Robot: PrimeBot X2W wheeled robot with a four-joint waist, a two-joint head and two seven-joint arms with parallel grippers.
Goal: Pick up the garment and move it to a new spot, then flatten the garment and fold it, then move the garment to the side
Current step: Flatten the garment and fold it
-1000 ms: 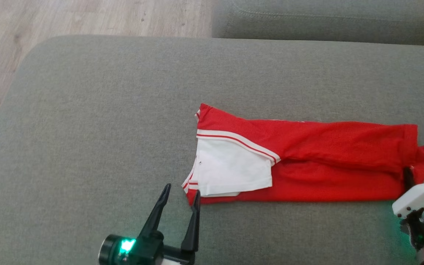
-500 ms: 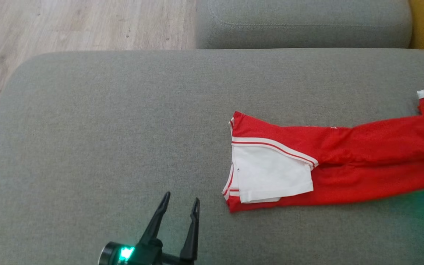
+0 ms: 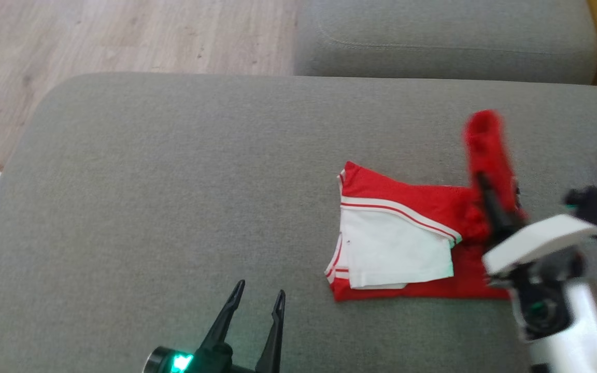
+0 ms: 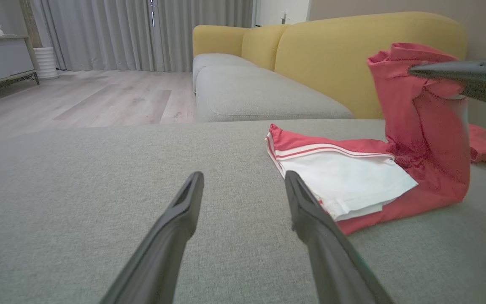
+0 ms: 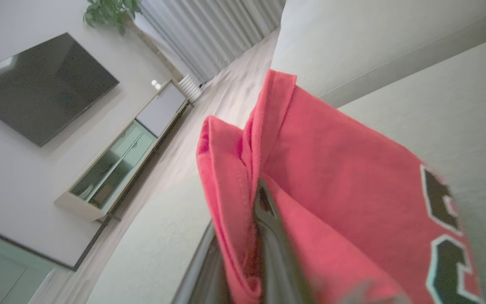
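1. Grey sofa cushion (image 3: 174,181) carries the red jersey (image 3: 407,207) on its right half.
2. Its long axis runs left-right, with a white striped panel at the left end and the right end raised upright.
3. Right gripper (image 3: 482,181) pinches the raised end; left gripper (image 3: 259,290) is spread, holding nothing.

Living room: grey sofa seats (image 3: 174,181), pale wood floor (image 3: 122,36).
Yellow backrest (image 4: 331,55), grey curtains (image 4: 99,33), wall TV (image 5: 40,84) over a low cabinet (image 5: 120,164), probably a plant (image 5: 108,10) above.

The garment (image 3: 417,199) is red, with a white panel edged in red-and-white stripes and black figures outlined pale. The cushion (image 3: 174,181) is plain grey, the far sofa back (image 4: 352,59) yellow, the floor (image 3: 122,31) pale wood-grain.
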